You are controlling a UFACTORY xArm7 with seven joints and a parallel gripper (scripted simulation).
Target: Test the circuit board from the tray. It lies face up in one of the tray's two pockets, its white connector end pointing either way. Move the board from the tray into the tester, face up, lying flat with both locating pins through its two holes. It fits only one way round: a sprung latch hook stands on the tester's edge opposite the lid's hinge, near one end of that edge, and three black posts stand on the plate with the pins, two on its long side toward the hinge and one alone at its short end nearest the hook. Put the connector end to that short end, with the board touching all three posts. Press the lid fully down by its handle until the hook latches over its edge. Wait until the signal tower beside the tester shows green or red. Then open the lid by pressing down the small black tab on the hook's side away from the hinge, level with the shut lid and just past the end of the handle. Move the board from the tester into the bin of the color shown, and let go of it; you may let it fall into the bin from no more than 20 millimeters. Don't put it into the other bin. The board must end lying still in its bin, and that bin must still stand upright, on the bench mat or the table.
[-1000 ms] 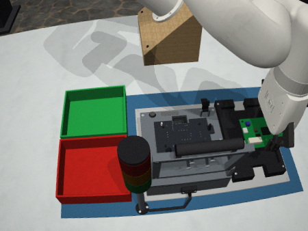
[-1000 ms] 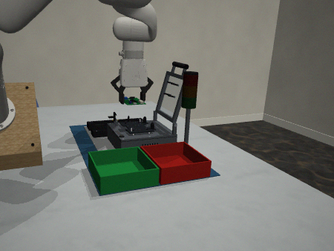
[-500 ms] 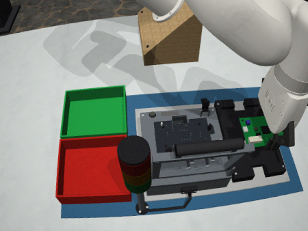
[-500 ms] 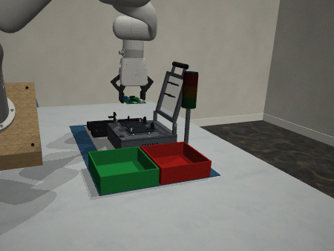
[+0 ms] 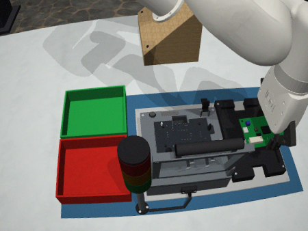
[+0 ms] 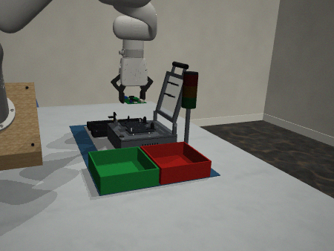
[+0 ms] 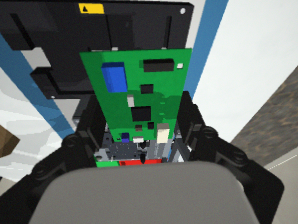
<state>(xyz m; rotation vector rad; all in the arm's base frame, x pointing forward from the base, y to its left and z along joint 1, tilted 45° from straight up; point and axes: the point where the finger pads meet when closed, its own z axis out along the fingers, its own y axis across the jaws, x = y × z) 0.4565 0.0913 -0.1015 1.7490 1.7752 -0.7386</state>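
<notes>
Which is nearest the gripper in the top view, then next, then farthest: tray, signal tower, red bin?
1. Tray, directly beneath the gripper, whose fingers hold the circuit board.
2. Signal tower, across the tester, toward the bins.
3. Red bin, farthest, beyond the tower.

A pale table [image 6: 230, 208] carries a blue mat [image 5: 219, 199] and a wooden block [image 5: 171, 37].
</notes>
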